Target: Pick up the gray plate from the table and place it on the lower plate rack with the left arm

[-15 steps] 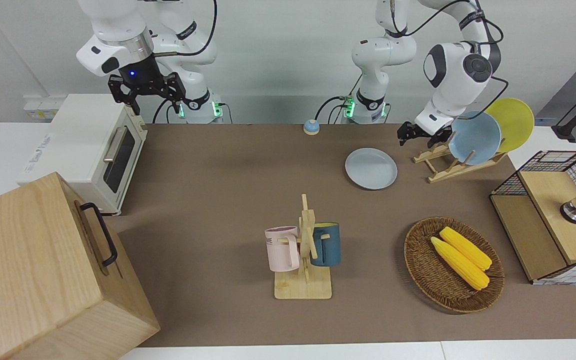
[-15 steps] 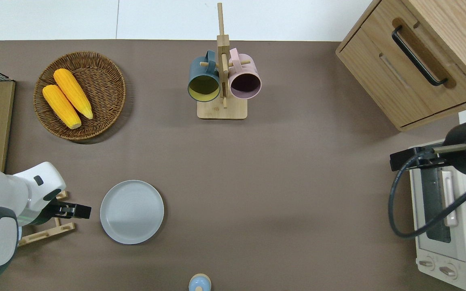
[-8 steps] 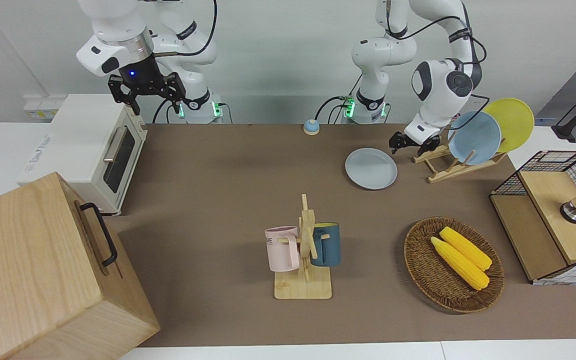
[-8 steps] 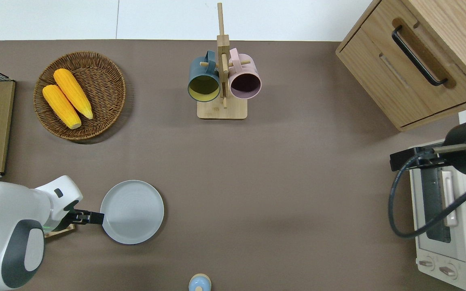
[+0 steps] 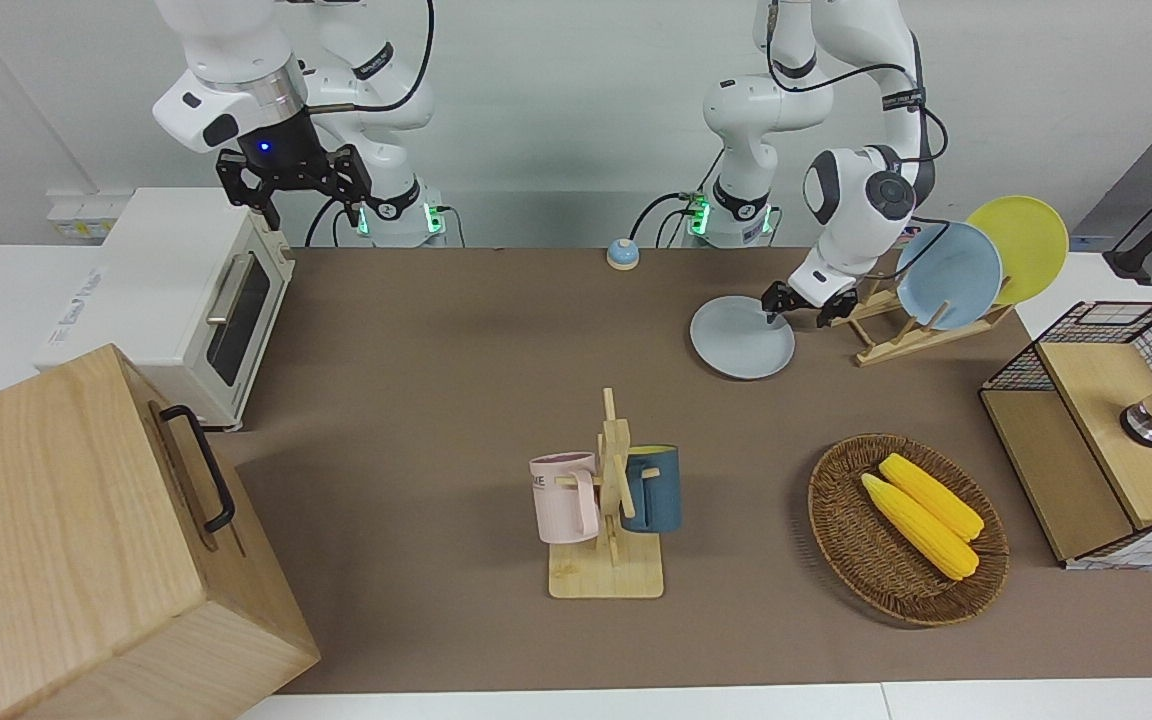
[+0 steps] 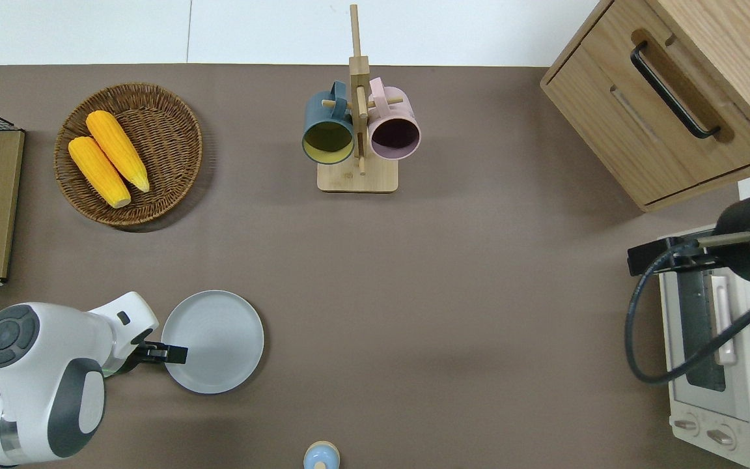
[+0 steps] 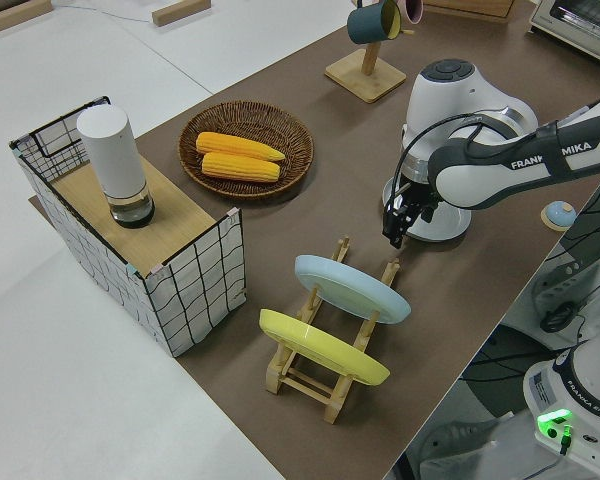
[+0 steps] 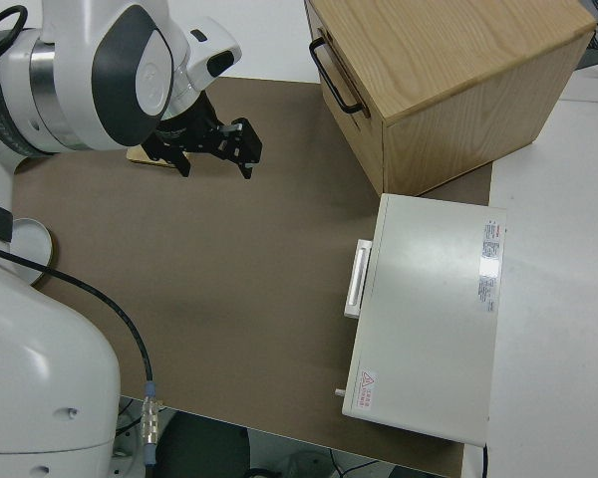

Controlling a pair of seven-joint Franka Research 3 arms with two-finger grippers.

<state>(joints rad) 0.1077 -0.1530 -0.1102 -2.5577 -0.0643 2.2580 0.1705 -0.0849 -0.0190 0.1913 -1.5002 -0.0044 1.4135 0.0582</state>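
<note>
The gray plate (image 5: 736,342) lies flat on the brown table (image 5: 456,400), beside the light-wood plate rack (image 5: 921,335); it also shows in the overhead view (image 6: 219,339). My left gripper (image 5: 796,314) points down, low over the plate's rim on the side toward the rack (image 6: 161,354). It is open, with one finger over the plate and the other outside the rim. In the left side view the arm hides part of the plate, and the gripper (image 7: 400,225) hangs past the rack's low end (image 7: 332,372). My right gripper (image 5: 288,190) is parked and open.
A sky-blue plate (image 5: 948,275) and a yellow plate (image 5: 1021,245) stand in the rack. A basket with corn (image 5: 906,525), a wire box (image 5: 1106,430), a mug stand (image 5: 611,500), a small bell (image 5: 622,254), a toaster oven (image 5: 186,300) and a wooden cabinet (image 5: 86,540) stand around.
My left gripper has moved from over the rack's low end to the gray plate's rim and come down. The plate and the right arm have not moved.
</note>
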